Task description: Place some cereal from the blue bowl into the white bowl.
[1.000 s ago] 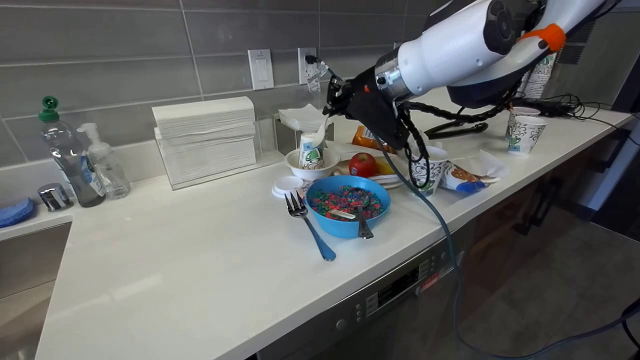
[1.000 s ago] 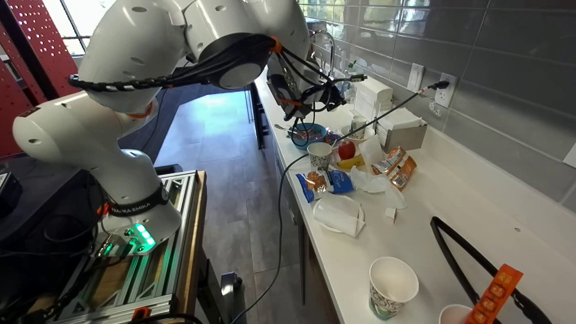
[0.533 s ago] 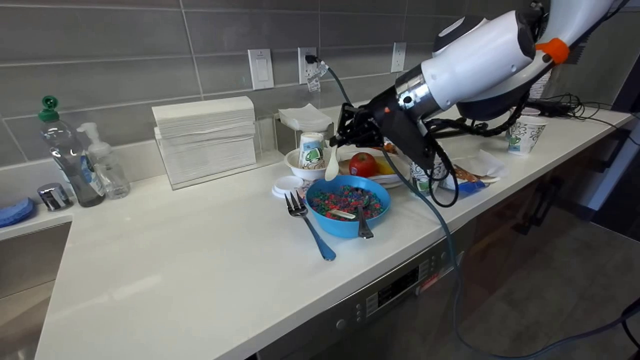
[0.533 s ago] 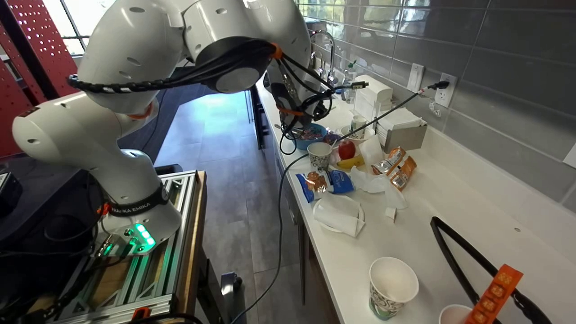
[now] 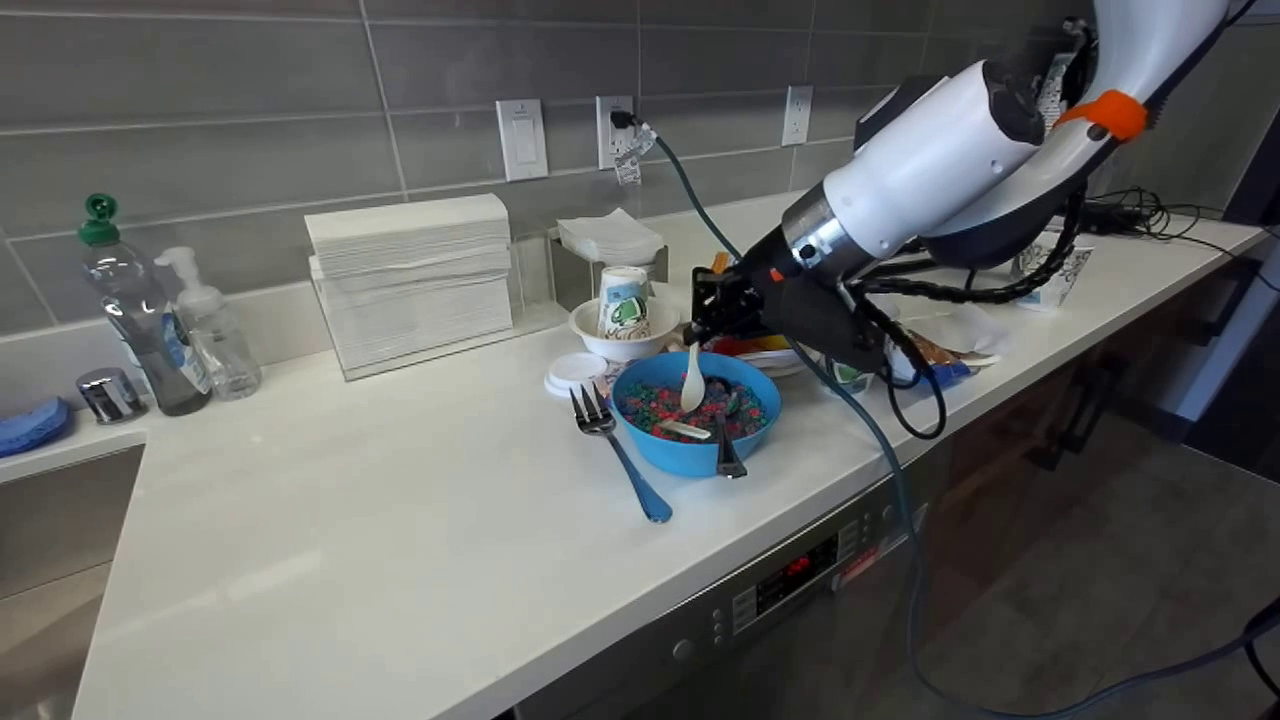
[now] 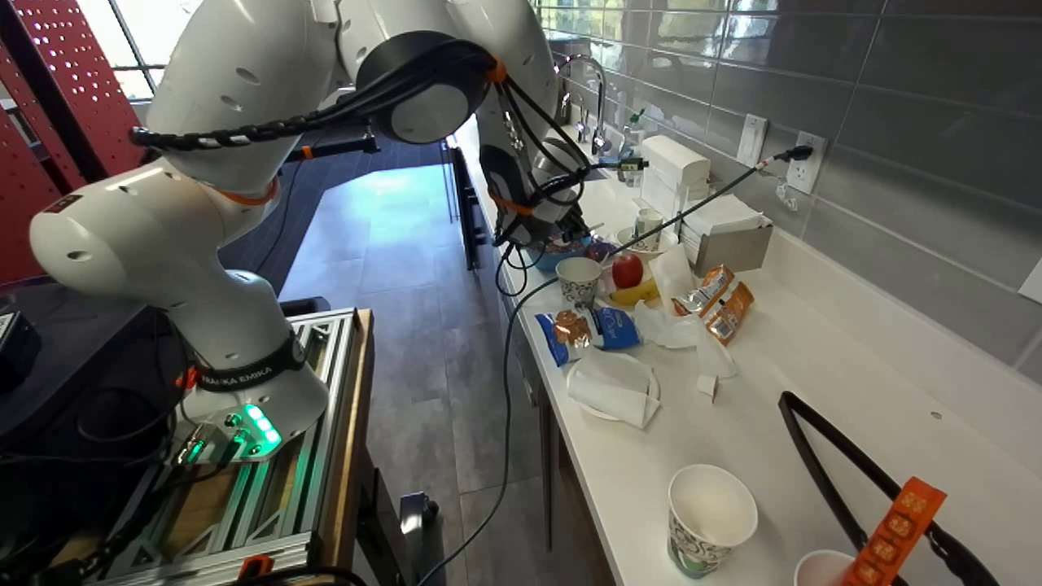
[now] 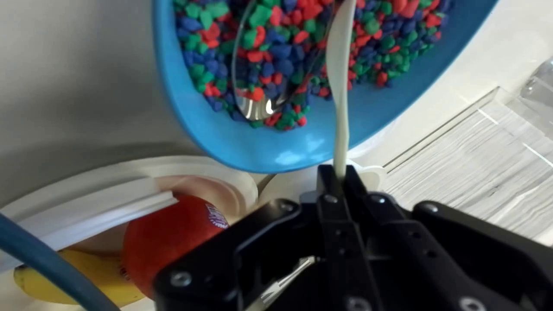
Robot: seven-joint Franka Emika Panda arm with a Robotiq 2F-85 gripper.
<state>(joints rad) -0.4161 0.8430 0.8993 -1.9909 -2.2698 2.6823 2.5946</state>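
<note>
My gripper (image 7: pixel 340 173) is shut on the handle of a cream-white spoon (image 7: pixel 339 65), which points down into the blue bowl (image 5: pixel 680 460). Red, green and dark-blue cereal (image 7: pixel 207 56) fills the bottom of that bowl. Whether the spoon's tip touches the cereal I cannot tell. A metal spoon (image 7: pixel 258 110) lies in the same bowl, its handle over the rim, and a pale flat piece (image 5: pixel 685 430) rests on the cereal. Behind the blue bowl stands the white bowl (image 5: pixel 610 348), with a paper cup (image 5: pixel 623 303) in it. The arm partly covers the blue bowl in an exterior view (image 6: pixel 547 262).
A fork (image 5: pixel 630 465) lies beside the blue bowl, with a white lid (image 5: pixel 576 369) behind it. An apple (image 7: pixel 170 237) and a banana (image 7: pixel 95 276) sit on a plate close to the gripper. A patterned cup (image 6: pixel 579 281) stands nearby. A cable (image 5: pixel 865 415) crosses the counter.
My gripper has carried the cream-white spoon from beside the cup in the white bowl, down and across to over the blue bowl. The spoon hangs more upright now.
</note>
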